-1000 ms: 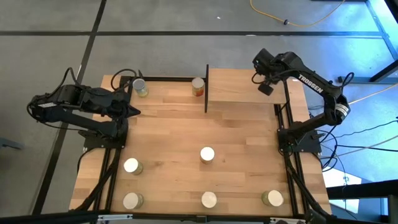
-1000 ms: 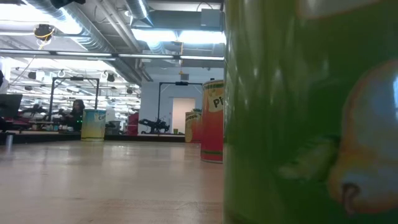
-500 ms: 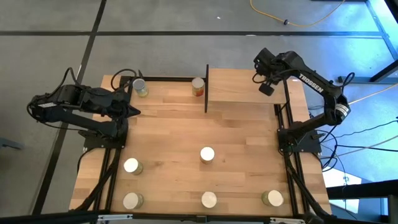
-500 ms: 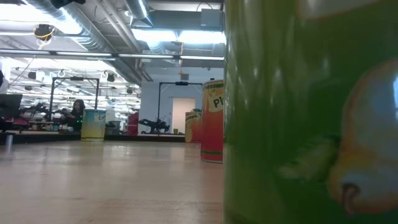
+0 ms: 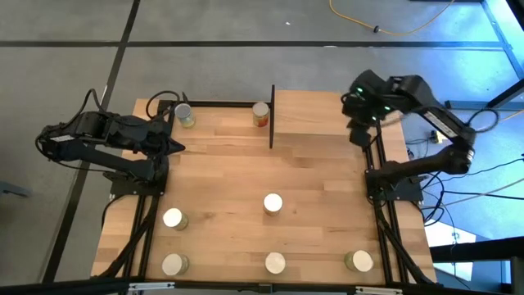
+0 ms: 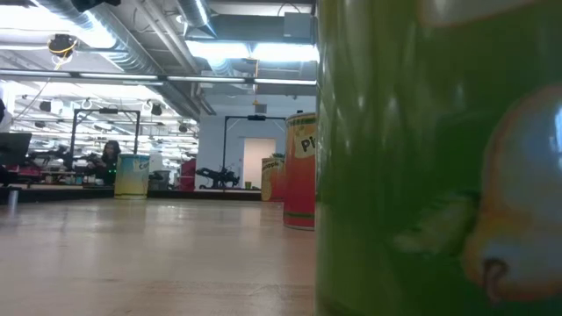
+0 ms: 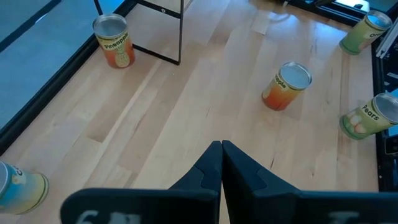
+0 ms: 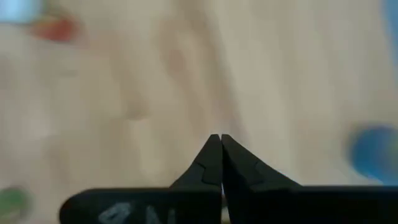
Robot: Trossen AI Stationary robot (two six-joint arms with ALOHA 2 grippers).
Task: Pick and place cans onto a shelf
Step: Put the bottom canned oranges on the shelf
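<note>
Several cans stand upright on the tabletop. An orange one [image 5: 260, 113] and a blue and yellow one [image 5: 183, 115] are at the far edge, one [image 5: 273, 203] is in the middle, and others [image 5: 275, 263] stand along the near edge. The shelf [image 5: 315, 115] stands at the far right, its black upright panel [image 5: 272, 115] beside the orange can. My left gripper [image 5: 176, 146] is shut and holds nothing at the far left. My right gripper [image 5: 360, 133] is shut and empty above the shelf's right end, pointing steeply down. The right wrist view is blurred, with the shut fingertips [image 8: 216, 138] over wood.
Black frame rails [image 5: 378, 156] run along the table's left and right sides. In the low view a green can [image 6: 439, 158] fills the right half, with an orange-red can [image 6: 300, 171] behind it. Bare wood lies between the middle can and the shelf.
My right arm has risen. Its gripper has tipped more steeply down and shifted a little toward the near edge over the shelf's right end. It has stayed shut. Cans and left arm have not moved.
</note>
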